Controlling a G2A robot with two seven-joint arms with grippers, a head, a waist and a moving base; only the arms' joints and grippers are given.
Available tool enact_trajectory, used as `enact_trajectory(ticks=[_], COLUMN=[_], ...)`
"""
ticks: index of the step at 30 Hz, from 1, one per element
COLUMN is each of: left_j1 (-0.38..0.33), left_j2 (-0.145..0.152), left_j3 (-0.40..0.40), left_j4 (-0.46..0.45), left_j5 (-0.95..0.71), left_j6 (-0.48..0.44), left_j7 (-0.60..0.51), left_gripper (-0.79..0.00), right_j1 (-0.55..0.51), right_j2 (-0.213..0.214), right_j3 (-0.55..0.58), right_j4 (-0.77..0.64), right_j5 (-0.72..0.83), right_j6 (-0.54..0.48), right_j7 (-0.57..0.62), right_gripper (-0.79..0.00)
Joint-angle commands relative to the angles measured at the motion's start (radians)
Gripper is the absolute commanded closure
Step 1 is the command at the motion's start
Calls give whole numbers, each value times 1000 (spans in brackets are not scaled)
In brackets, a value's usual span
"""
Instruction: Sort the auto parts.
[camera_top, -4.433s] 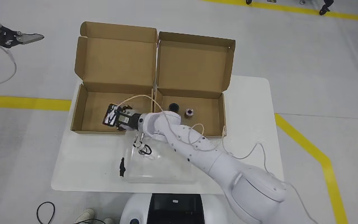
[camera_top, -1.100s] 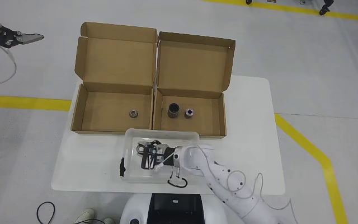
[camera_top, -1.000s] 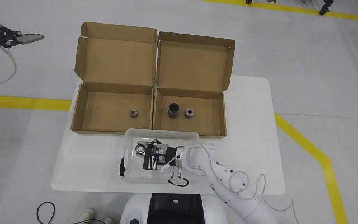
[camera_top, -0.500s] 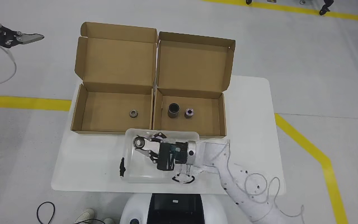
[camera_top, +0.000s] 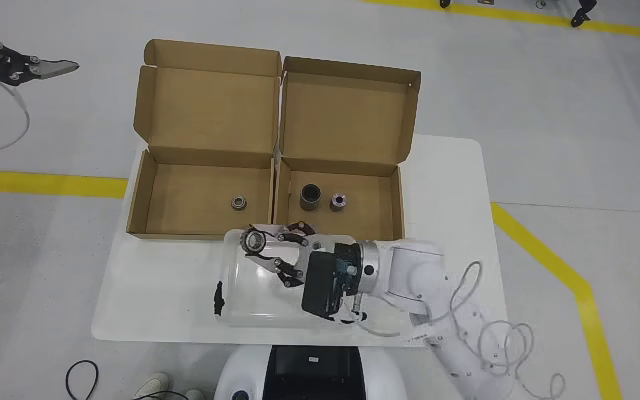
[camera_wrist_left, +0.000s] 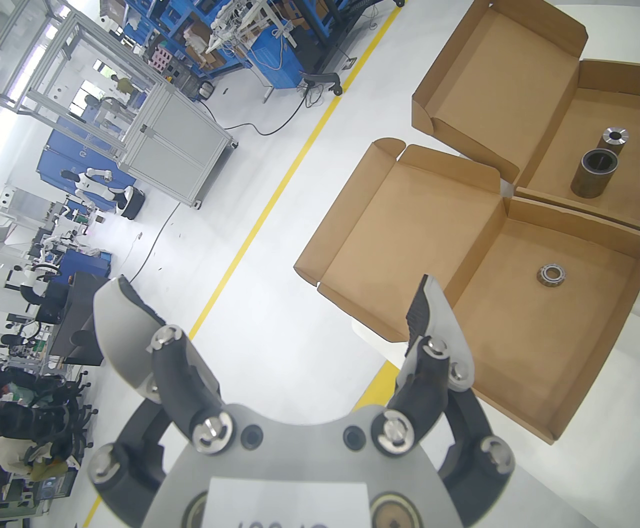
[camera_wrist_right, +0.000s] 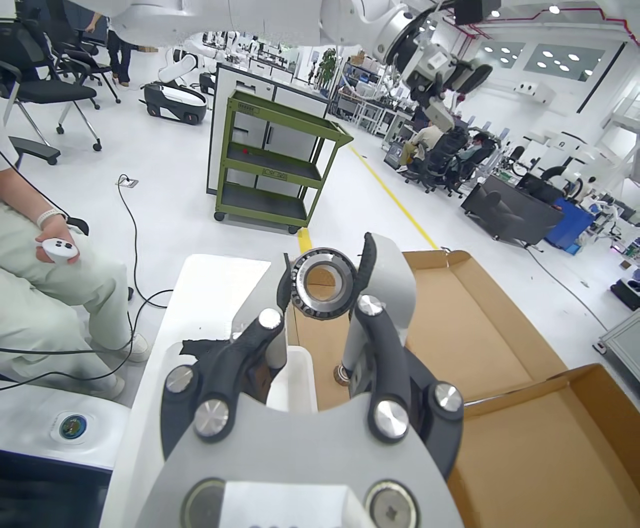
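Observation:
My right gripper (camera_top: 260, 243) (camera_wrist_right: 325, 277) is shut on a steel bearing ring (camera_top: 252, 240) (camera_wrist_right: 324, 291), held above the back left corner of the clear tray (camera_top: 285, 315). The left cardboard box (camera_top: 160, 210) (camera_wrist_left: 575, 360) holds one small bearing (camera_top: 238, 202) (camera_wrist_left: 551, 274). In the right cardboard box (camera_top: 375, 215) stand a dark cylinder (camera_top: 311, 196) (camera_wrist_left: 597, 172) and a small metal sleeve (camera_top: 338, 201) (camera_wrist_left: 615, 140). My left gripper (camera_wrist_left: 272, 295) (camera_top: 40, 68) hangs open and empty, off the table far to the left, above the floor.
A black part (camera_top: 217, 297) hangs at the tray's left edge. Both box lids (camera_top: 210, 105) stand open toward the back. The white table (camera_top: 450, 230) has bare room to the right of the boxes and left of the tray.
The right gripper, earlier in the left box and then down in the tray, has risen with the bearing ring and swung toward the tray's back left corner. The left arm has kept still.

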Motion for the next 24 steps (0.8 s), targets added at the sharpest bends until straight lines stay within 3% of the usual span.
enact_trajectory(ticks=[1, 10, 24], left_j1=[0, 0, 0], left_j2=[0, 0, 0], left_j3=[0, 0, 0], left_j4=[0, 0, 0], left_j5=[0, 0, 0], left_j6=[0, 0, 0], left_j7=[0, 0, 0], left_gripper=[-785, -785, -785], right_j1=[16, 103, 198], right_j2=[0, -4, -1], right_j3=[2, 7, 17], right_j4=[-6, -13, -84], right_j5=[29, 230, 405], right_j6=[-4, -26, 10], right_j7=[20, 69, 204], right_gripper=[0, 0, 0])
